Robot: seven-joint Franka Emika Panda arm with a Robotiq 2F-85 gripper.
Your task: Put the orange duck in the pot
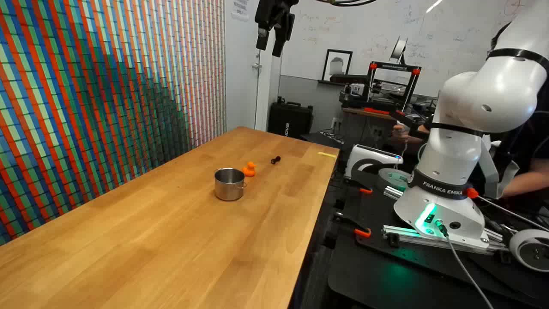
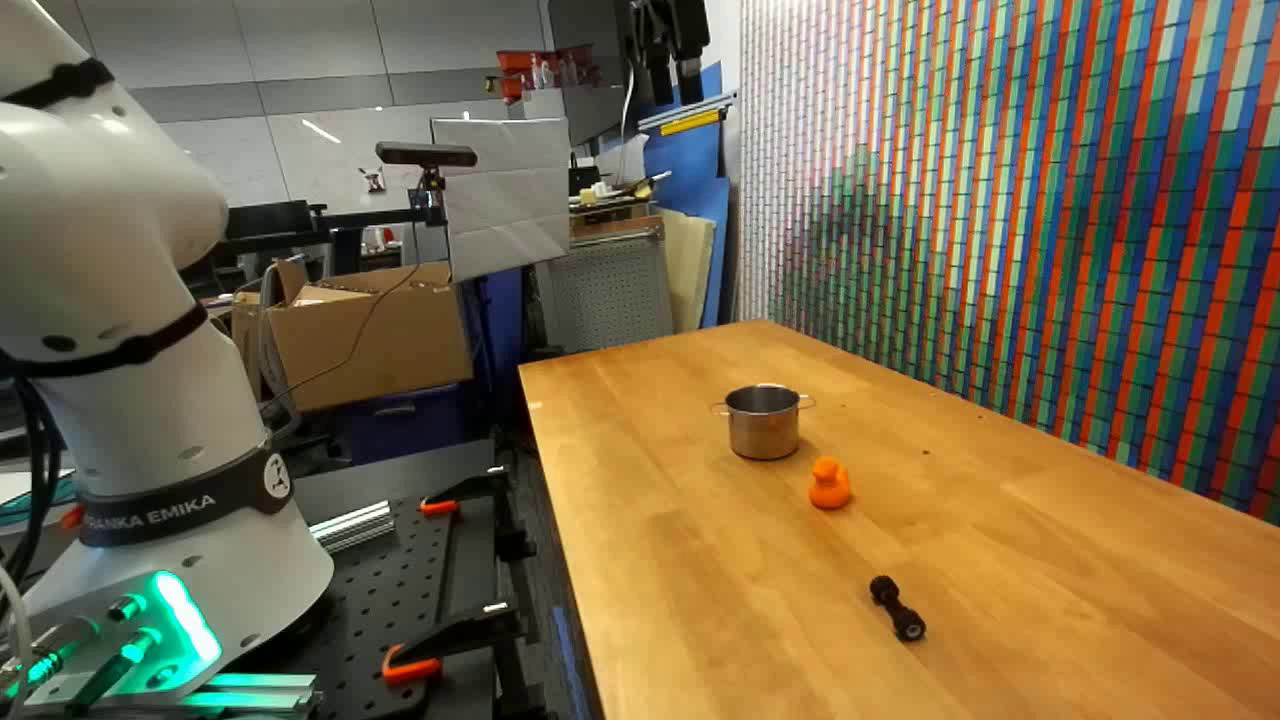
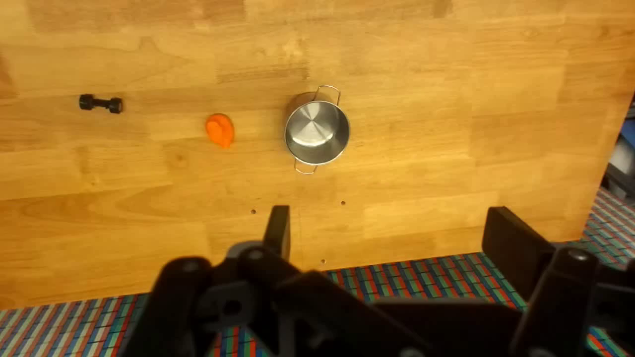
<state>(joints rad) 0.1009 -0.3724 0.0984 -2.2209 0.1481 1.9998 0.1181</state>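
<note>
My end effector [image 3: 387, 225] is released: its two fingers stand wide apart, one reaching in at seven o'clock in my wrist view and the other close to four. It hangs high above the level of the surface [image 3: 421, 124], near twelve o'clock in both exterior views. The orange duck [image 3: 220, 130] sits on that wooden surface, outside the pot [image 3: 317, 133]; in my wrist view it lies at nine o'clock from the pot, near it, with bare wood showing between. Both exterior views show the duck upright. The pot stands upright too, its mouth up and its shiny bottom in plain sight below me, with one wire handle between twelve and one o'clock and another between six and seven. Further out, just past nine o'clock from the duck and well apart from it, a small black dumbbell [image 3: 100, 103] lies on its side. In an exterior view, a yellow strip [image 1: 327, 154] lies flat at three o'clock from the dumbbell, close to the surface's edge. My white arm [image 1: 454, 161] rises at three o'clock there, and the multicoloured striped wall [image 1: 107, 107] runs along the nine o'clock side.
</note>
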